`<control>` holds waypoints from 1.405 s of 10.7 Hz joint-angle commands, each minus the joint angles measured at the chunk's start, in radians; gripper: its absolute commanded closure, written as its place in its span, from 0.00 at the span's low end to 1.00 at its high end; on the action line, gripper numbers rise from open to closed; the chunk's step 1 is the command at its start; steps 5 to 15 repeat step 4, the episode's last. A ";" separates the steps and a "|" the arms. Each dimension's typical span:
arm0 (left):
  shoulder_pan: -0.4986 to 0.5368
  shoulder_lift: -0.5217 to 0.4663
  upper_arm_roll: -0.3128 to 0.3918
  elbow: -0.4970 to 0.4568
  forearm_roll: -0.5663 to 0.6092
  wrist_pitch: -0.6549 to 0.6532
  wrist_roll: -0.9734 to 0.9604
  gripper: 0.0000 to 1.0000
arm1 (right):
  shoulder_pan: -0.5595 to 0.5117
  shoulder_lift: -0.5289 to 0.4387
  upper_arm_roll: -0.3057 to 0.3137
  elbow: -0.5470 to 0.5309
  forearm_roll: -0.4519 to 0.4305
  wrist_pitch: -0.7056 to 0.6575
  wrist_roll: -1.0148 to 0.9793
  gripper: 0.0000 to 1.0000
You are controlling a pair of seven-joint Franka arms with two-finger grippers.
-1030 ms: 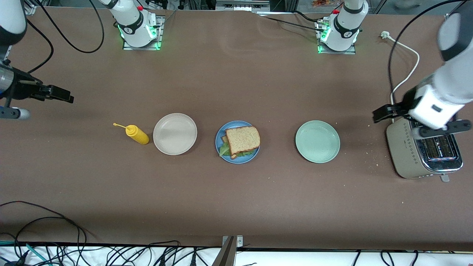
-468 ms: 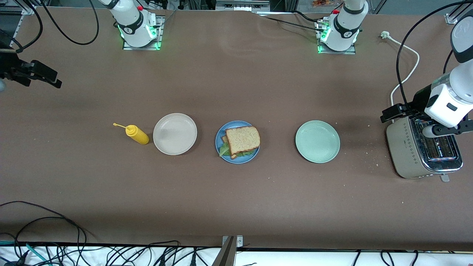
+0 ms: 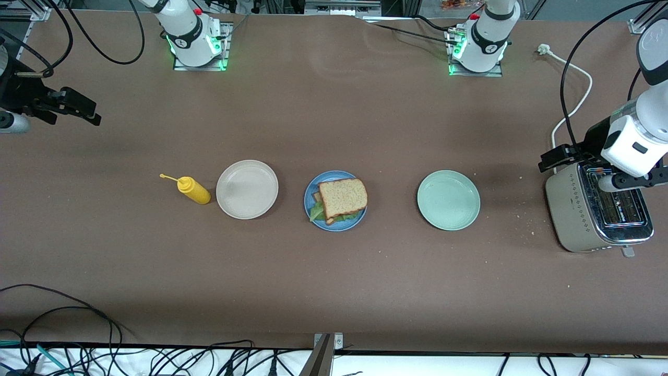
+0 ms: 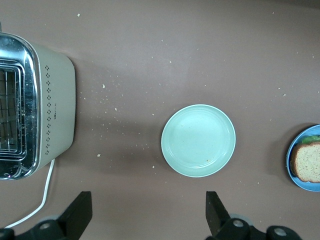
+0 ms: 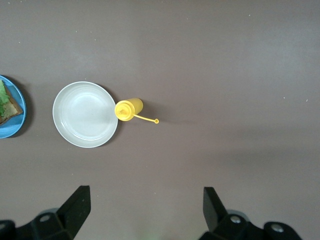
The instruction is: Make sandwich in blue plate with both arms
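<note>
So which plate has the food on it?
The blue plate in the middle holds the sandwich. The beige plate and the green plate beside it hold nothing.

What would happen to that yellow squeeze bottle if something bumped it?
The yellow squeeze bottle stands upright beside the beige plate, taller than it is wide, so it would probably tip easily. Being round, it would likely roll once down. Its thin nozzle tip looks bendy and might catch.
</note>
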 commanded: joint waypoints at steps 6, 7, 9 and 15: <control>0.001 -0.032 -0.029 -0.009 -0.015 0.022 -0.002 0.00 | 0.002 -0.003 0.002 0.002 -0.017 -0.015 0.012 0.00; 0.001 -0.032 -0.029 -0.009 -0.015 0.022 -0.002 0.00 | 0.002 -0.003 0.002 0.002 -0.017 -0.015 0.012 0.00; 0.001 -0.032 -0.029 -0.009 -0.015 0.022 -0.002 0.00 | 0.002 -0.003 0.002 0.002 -0.017 -0.015 0.012 0.00; 0.001 -0.032 -0.029 -0.009 -0.015 0.022 -0.002 0.00 | 0.002 -0.003 0.002 0.002 -0.017 -0.015 0.012 0.00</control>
